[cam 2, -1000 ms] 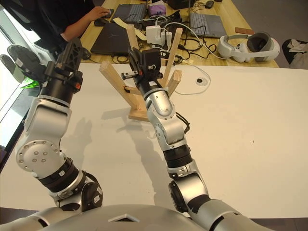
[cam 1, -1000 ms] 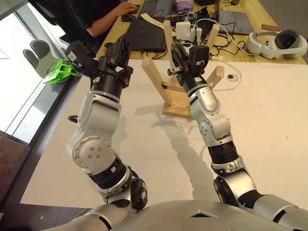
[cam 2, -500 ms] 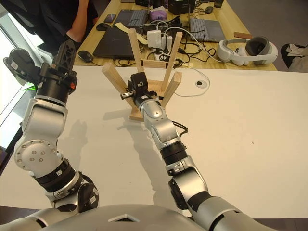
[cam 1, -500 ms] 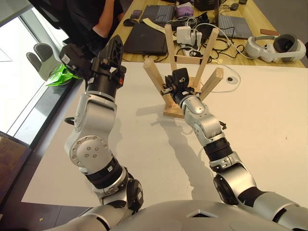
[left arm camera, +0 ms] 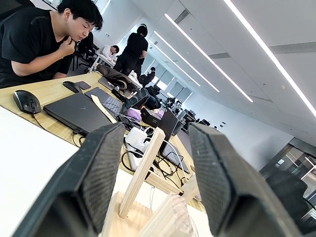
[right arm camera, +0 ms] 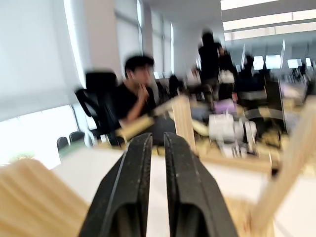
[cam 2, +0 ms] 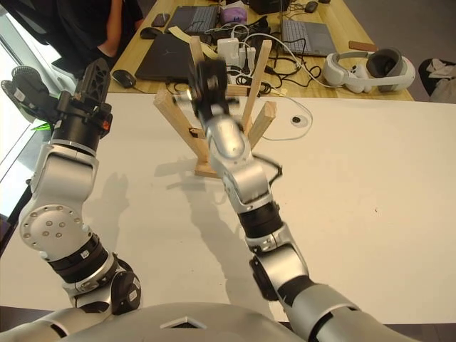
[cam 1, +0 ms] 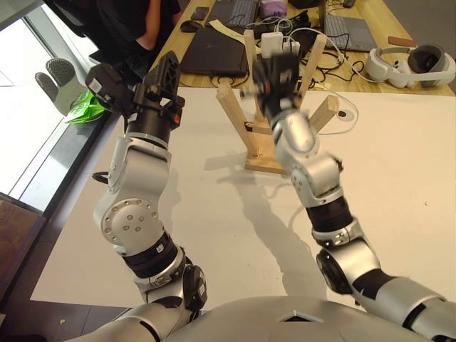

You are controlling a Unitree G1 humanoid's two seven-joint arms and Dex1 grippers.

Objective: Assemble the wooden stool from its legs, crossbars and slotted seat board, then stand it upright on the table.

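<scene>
Pale wooden stool [cam 1: 236, 117] sits upside down on the white table [cam 1: 399, 185], seat board flat, four legs splayed upward, close to the table's far edge. Just past that edge we see a tan wooden desk [cam 2: 343, 28] with a closed black laptop [cam 1: 214, 53], cables and a white over-ear headset [cam 1: 410, 64].

Right gripper [right arm camera: 157, 138] is up among the leg tops above the seat board. Its fingers are almost together with a thin gap and nothing between them.

Left gripper [cam 1: 168, 71] is raised over the table's far-left corner, well apart from the stool, fingers partly open, holding nothing.

Bare tabletop lies right of the stool and on the near side. The table's left edge runs close beside the left arm.
</scene>
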